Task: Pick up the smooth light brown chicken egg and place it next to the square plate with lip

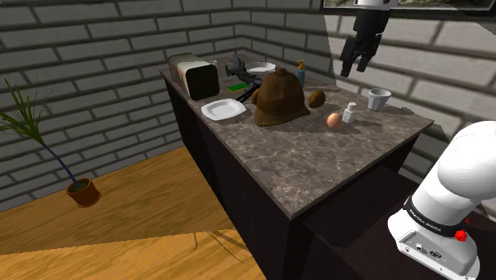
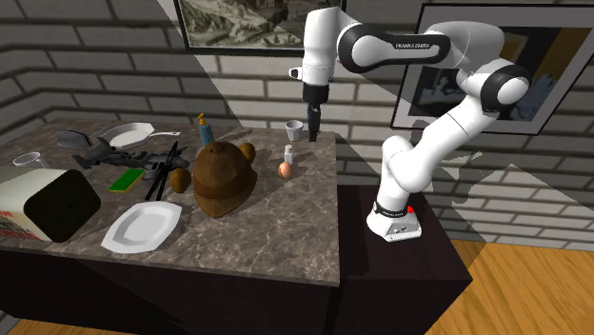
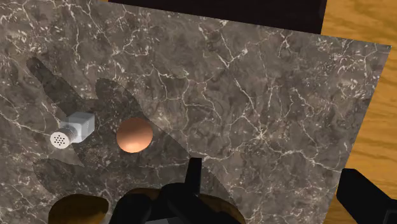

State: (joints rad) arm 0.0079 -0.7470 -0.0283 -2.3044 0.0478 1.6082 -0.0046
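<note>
Aloft, the all-black gripper [image 1: 355, 70] is held wide open; a smooth, rounded orange-brown egg [image 3: 134, 134] is set just beside a small white shaker [image 3: 73, 129].

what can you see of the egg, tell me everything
The egg is small, smooth and light orange-brown, with a plain, unmarked shell that looks whole. It lies on the dark marbled counter, close beside a small pale shaker, with a narrow gap between them. A brown hat sits a little further off. Only the counter touches the egg. The end effector hangs open well above it.
</note>
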